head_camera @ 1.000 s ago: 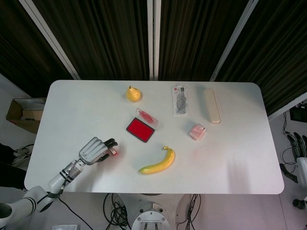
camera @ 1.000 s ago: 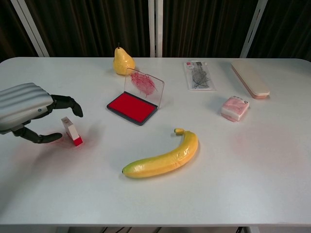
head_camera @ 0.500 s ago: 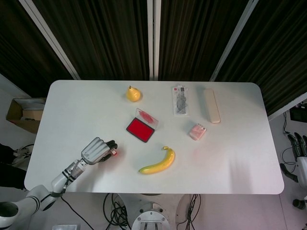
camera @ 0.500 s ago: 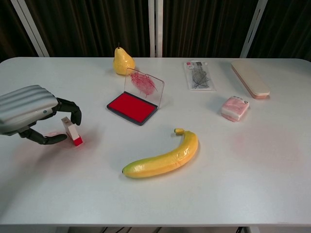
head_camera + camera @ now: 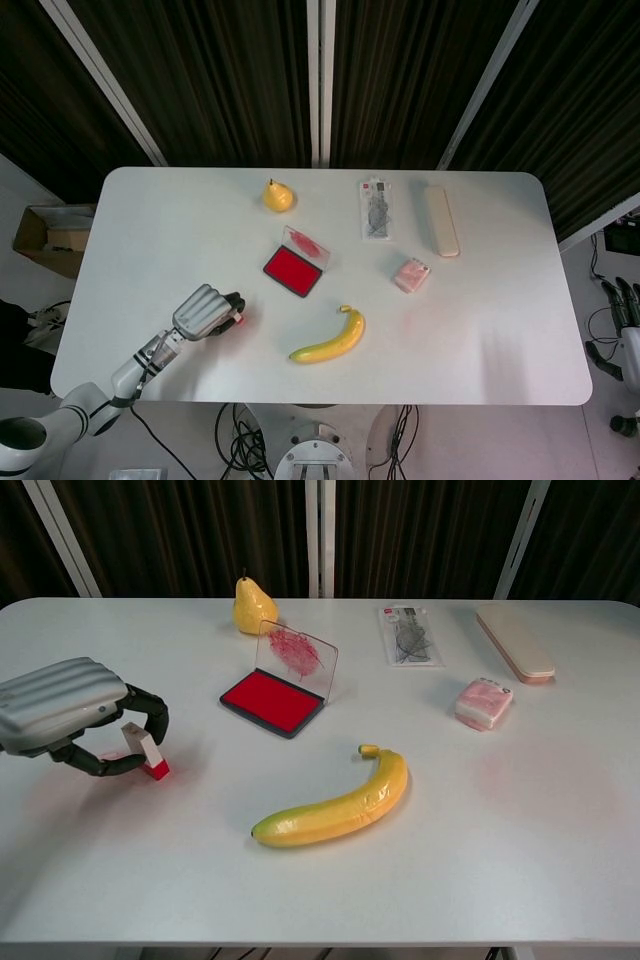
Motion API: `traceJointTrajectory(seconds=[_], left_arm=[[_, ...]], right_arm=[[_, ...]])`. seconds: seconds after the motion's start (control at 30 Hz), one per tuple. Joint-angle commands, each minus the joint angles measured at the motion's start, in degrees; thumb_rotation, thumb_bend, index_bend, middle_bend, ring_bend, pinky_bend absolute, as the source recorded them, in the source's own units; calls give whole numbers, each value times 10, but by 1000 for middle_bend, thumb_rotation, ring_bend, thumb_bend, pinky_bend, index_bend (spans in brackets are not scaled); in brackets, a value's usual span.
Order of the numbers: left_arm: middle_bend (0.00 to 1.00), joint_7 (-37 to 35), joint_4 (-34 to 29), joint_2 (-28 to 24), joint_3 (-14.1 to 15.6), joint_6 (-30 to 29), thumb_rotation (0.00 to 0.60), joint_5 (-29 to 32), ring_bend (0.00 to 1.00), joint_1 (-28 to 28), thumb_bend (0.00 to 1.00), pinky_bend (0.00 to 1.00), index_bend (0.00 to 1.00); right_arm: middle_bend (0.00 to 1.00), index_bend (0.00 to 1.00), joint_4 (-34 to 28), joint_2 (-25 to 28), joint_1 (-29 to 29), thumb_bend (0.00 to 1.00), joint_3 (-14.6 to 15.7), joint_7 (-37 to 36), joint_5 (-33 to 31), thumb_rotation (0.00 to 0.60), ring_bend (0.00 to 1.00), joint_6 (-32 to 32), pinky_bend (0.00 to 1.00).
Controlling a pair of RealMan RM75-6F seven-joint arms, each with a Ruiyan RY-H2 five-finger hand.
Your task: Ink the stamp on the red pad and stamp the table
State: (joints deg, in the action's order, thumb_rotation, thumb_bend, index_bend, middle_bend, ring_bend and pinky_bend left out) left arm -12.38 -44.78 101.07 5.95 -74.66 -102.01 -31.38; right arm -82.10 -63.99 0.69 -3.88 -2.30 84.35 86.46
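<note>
The stamp, a small white block with a red base, leans on the table at the front left; the head view shows mainly its red end. My left hand curls around it, fingers hooked over its top and thumb against its lower side. The red ink pad lies open to the right of it and further back, its clear lid standing up. My right hand hangs off the table's right side, fingers apart and holding nothing.
A banana lies at the front middle and a pear stands behind the pad. At the right are a pink packet, a beige case and a bagged item. A cardboard box sits on the floor left.
My left hand has stayed at the stamp and its fingers have curled in from spread to wrapped around it. The stamp has stayed in its place.
</note>
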Motion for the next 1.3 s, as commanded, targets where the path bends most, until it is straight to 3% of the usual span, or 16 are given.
traceJointTrajectory(seconds=[0.03,0.43,0.83,1.13,1.3], left_arm=[[517,-5,0,1,1,1,600,3,985,0,330,1000,505],[548,-19,2,3,3,3,600,13,993,-3,365,1000,539],[596,-103,-70,-30,-20,28,600,44,1000,-23,417,1000,589],[606,-82,-100,-26,-76,70,600,39,1000,-117,427,1000,600],[614,-89,-67,11,-120,132,600,69,1000,-180,427,1000,609]], right_arm=[[0,0,0,0,0,176,0,1,-1,600,0,-1,0],[0,0,-3,0,0,176,-1,5,-4,600,0,-3,0],[0,0,0,1,0,176,-1,2,-5,600,0,-3,0],[0,0,-3,1,-2,177,-1,0,-1,600,0,4,0],[0,0,-2,7,-8,176,-2,-5,-6,600,0,8,0]])
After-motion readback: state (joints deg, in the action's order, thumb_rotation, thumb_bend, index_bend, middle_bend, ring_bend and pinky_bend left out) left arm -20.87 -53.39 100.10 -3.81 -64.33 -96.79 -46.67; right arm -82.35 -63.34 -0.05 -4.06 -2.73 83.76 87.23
